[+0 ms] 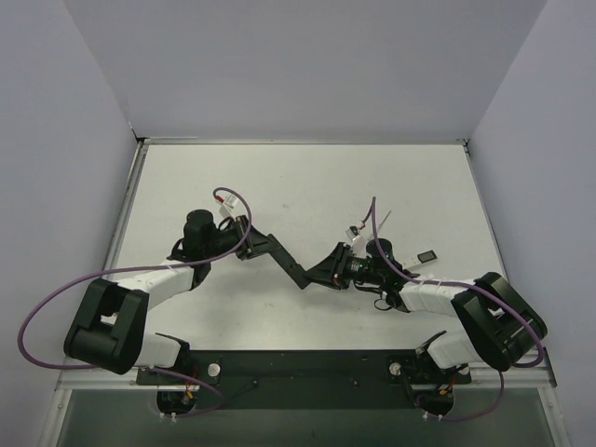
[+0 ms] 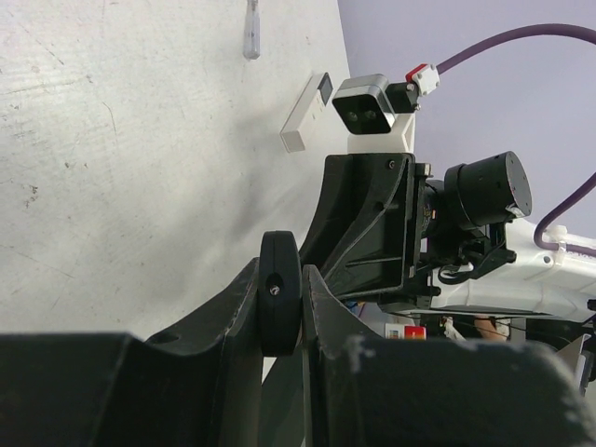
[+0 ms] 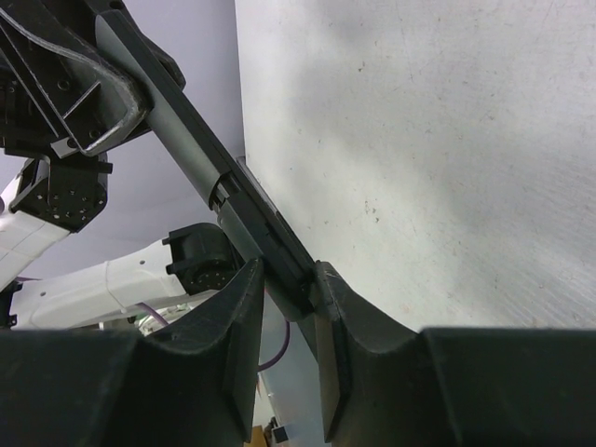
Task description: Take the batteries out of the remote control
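Note:
The remote control (image 1: 291, 263) is a slim black bar held in the air between both arms, above the table's middle. My left gripper (image 1: 272, 247) is shut on one end of it; in the left wrist view that end (image 2: 279, 307) sits pinched between the fingers (image 2: 223, 326). My right gripper (image 1: 312, 277) is shut on the other end; in the right wrist view the bar (image 3: 242, 209) runs up and left from my fingers (image 3: 358, 317) towards the left gripper (image 3: 84, 93). No green or red batteries show in any view.
A short black block (image 1: 426, 255) and a white strip (image 1: 416, 265) lie on the table behind the right arm's forearm, and both show in the left wrist view (image 2: 325, 88) (image 2: 300, 119). A thin pale stick (image 1: 382, 221) lies behind them. Walls enclose three sides.

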You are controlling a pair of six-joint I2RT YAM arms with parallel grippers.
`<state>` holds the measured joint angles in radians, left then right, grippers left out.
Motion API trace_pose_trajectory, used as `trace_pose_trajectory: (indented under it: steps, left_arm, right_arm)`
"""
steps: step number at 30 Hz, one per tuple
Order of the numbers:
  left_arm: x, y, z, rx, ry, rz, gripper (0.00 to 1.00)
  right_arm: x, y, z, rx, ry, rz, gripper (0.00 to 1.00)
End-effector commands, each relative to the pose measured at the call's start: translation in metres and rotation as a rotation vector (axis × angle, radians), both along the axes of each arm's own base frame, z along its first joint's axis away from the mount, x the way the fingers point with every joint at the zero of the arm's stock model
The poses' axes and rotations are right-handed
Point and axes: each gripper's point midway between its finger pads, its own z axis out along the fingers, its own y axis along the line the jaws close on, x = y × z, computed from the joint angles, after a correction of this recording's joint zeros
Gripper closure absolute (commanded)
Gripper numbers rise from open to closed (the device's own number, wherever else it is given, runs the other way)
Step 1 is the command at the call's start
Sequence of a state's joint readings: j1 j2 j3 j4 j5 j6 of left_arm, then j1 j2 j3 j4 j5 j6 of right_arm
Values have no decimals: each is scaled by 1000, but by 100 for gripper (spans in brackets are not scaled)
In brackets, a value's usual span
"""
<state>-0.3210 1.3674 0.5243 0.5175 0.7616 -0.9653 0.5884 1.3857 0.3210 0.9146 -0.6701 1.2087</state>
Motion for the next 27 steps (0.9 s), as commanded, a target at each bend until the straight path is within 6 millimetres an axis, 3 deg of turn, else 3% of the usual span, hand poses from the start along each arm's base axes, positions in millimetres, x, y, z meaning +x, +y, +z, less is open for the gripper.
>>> trace_pose_trajectory:
  steps: [1,6,17,22,24,27]
  left_arm:
    - [22,10,15,18,-89,52,100]
    - [21,8,17,-3,-85,47,100]
    - [23,7,17,-34,-68,41,100]
    - [31,11,12,42,-112,66,100]
    - [32,19,-8,171,-98,83,100]
    - [41,27,-14,281,-111,125,100]
  right_arm:
    - [1,-6,5,13,-33,-10,88]
    - [0,-5,7,21,-41,-2,82]
    - [2,-3,7,47,-29,4,88]
    - [4,-3,2,32,-16,-8,67]
    - [5,-4,-1,21,-12,-8,61]
    - [5,-3,-4,6,-5,-3,61]
